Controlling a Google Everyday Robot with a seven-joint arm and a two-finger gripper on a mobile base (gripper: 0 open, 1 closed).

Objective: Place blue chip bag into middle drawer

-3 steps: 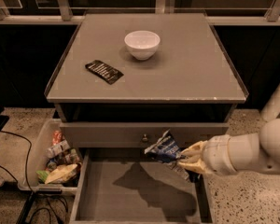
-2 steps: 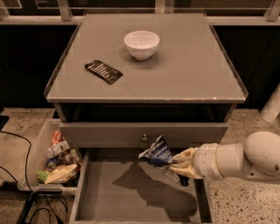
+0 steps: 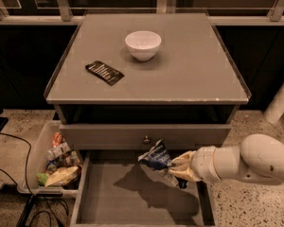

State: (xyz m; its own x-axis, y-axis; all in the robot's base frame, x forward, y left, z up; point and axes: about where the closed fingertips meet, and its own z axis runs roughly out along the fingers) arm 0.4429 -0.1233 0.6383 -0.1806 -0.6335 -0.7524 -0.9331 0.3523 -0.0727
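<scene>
The blue chip bag (image 3: 156,160) is a crinkly dark-blue foil bag with white patches. It hangs above the open middle drawer (image 3: 113,197), a wide shallow grey box pulled out below the cabinet. My gripper (image 3: 176,166) reaches in from the right on a white arm and is shut on the bag's right end. The bag hangs over the drawer's back middle and casts a shadow on its floor.
A white bowl (image 3: 143,44) and a flat black packet (image 3: 104,72) lie on the grey cabinet top (image 3: 194,74). The upper drawer front has a small round knob (image 3: 146,139). A white bin of snacks (image 3: 52,162) stands on the floor at the left. A cable (image 3: 19,150) runs beside it.
My arm has moved left and slightly lower with the bag, bringing it further over the drawer's middle.
</scene>
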